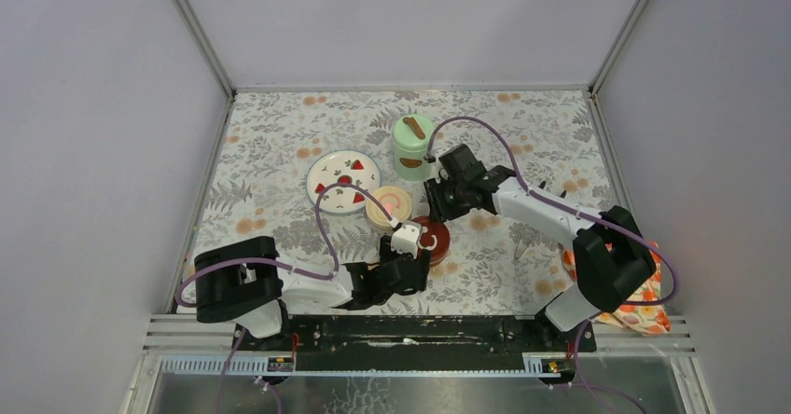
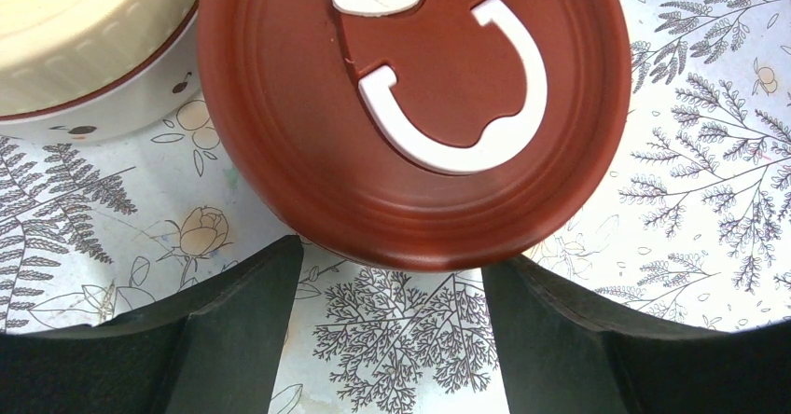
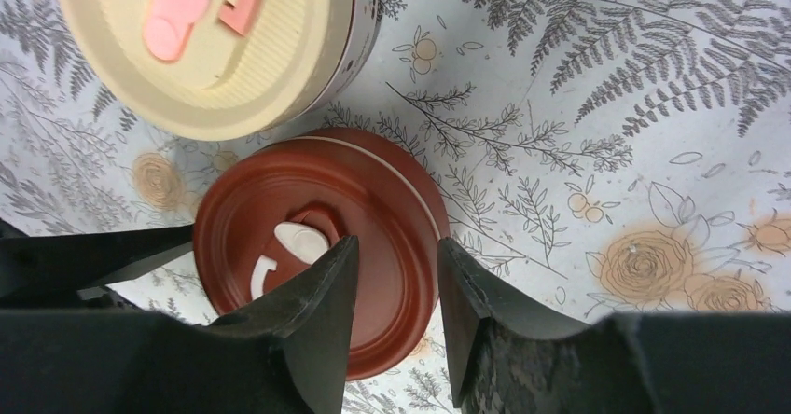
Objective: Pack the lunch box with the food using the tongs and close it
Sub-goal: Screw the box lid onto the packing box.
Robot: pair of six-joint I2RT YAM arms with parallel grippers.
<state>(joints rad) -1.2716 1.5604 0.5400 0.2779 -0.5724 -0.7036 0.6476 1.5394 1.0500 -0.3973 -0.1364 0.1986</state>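
Centre of the top view: my left gripper [image 2: 392, 263] stands wide open at the near rim of the red-lidded bowl [image 2: 280, 134], the right gripper [image 3: 396, 246] part-open and empty above it. With the cream bowl [image 3: 215, 60] just beside, I should square the jaws on the bowl's sides before closing, lest it skid.

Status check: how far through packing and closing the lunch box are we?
Apparently done: the mint-green cylindrical jar, cream-lidded round bowl and dark-red-lidded round bowl all wear lids, and the white fruit-print plate shows no food. In hand: the left gripper and right gripper, the left open and the right closing, hover at the dark-red-lidded bowl, gripping nothing. Left: perhaps checking that its lid is seated; I cannot tell. Tongs lie on the table at the right, partly under the right arm.
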